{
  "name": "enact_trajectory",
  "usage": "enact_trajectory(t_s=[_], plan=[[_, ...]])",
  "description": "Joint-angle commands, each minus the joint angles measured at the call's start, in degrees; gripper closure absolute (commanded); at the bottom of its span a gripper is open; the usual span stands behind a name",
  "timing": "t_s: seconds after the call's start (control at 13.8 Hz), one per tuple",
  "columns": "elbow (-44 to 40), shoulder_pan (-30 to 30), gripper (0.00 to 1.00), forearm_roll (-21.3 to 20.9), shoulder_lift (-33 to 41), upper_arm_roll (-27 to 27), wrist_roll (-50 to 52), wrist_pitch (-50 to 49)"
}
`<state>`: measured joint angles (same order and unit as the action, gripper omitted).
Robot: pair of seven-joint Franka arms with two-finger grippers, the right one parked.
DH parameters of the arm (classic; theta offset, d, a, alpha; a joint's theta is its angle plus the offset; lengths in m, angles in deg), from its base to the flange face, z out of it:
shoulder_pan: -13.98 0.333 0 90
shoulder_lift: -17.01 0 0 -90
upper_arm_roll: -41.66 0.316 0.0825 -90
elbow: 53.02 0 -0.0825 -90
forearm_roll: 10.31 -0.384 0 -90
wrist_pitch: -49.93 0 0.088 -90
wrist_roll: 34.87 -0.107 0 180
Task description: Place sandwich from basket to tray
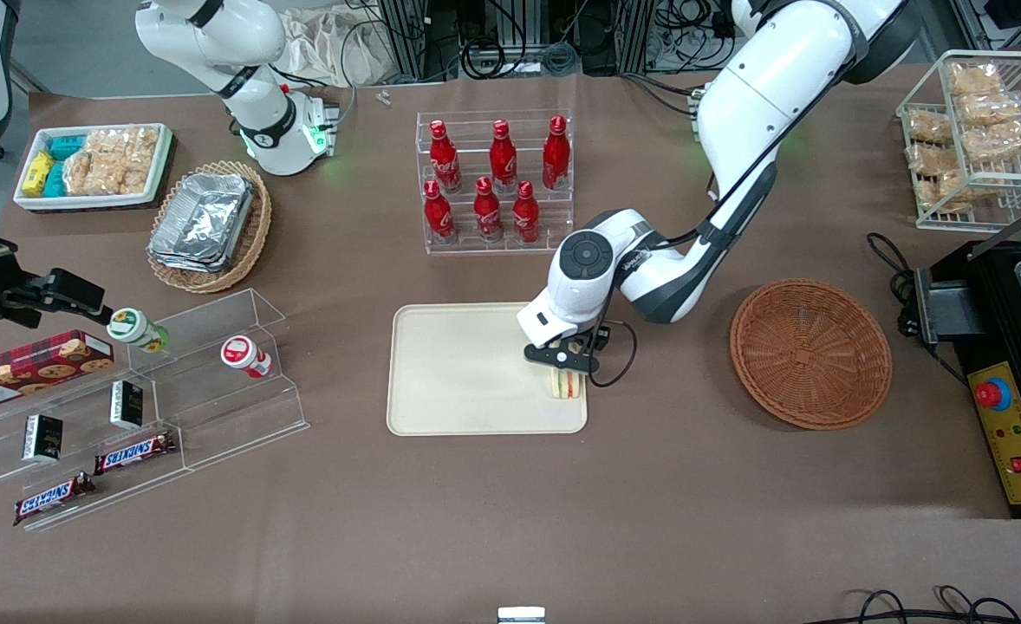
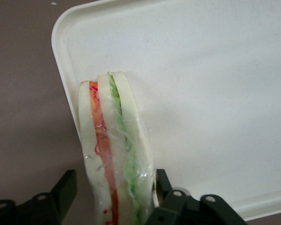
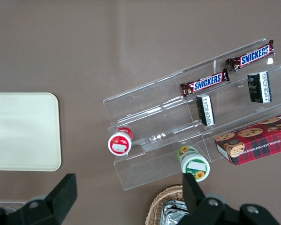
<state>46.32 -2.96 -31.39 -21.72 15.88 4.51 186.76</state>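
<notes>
Gripper: we see the black two-finger gripper (image 1: 568, 364) low over the tray corner, jaws slightly apart, one side touching, other with a gap.
Sandwich: one triangular white-bread sandwich (image 2: 114, 150) stands on edge on the cream rectangular tray (image 1: 458, 364), probably just set down.
Basket: one round reddish-brown wicker basket (image 1: 809, 353), now without sandwich.
Bottles: six red bottles (image 1: 493, 178).

A matte brown cover is spreading over the whole table (image 1: 493, 520) under even overhead light, while farther from the front camera than the table a grey floor (image 1: 77, 43) is showing, with black cables (image 1: 510, 56) coiling around aluminium frame posts (image 1: 411, 35) beside crumpled cream cloth (image 1: 337, 43).
</notes>
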Motion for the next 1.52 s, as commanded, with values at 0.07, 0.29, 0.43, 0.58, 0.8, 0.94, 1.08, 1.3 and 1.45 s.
enact_trajectory(t_s=[0.07, 0.29, 0.43, 0.58, 0.8, 0.94, 1.08, 1.3, 1.45], plan=[[-1.52, 2.25, 0.01, 1.03, 4.69, -0.05, 0.7, -3.31], [-4.93, 3.84, 0.01, 3.15, 13.04, 0.04, -3.5, -17.16], [-10.63, 6.38, 0.01, 6.73, 15.16, 0.04, -5.97, -27.71], [-15.64, 9.55, 0.01, 10.51, 17.18, 0.04, -11.32, -36.25], [-17.34, 16.74, 0.01, 15.26, 23.76, 0.04, -20.1, -45.05], [-17.43, 20.88, 0.0, 17.03, 28.16, 0.82, -27.3, -49.8], [-17.16, 19.94, 0.0, 18.35, 32.29, 7.2, -28.83, -53.67], [-15.85, 14.66, 0.0, 21.51, 36.52, 19.27, -31.63, -56.32], [-15.93, 15.01, 0.0, 21.78, 37.15, 19.81, -35.68, -57.37]])
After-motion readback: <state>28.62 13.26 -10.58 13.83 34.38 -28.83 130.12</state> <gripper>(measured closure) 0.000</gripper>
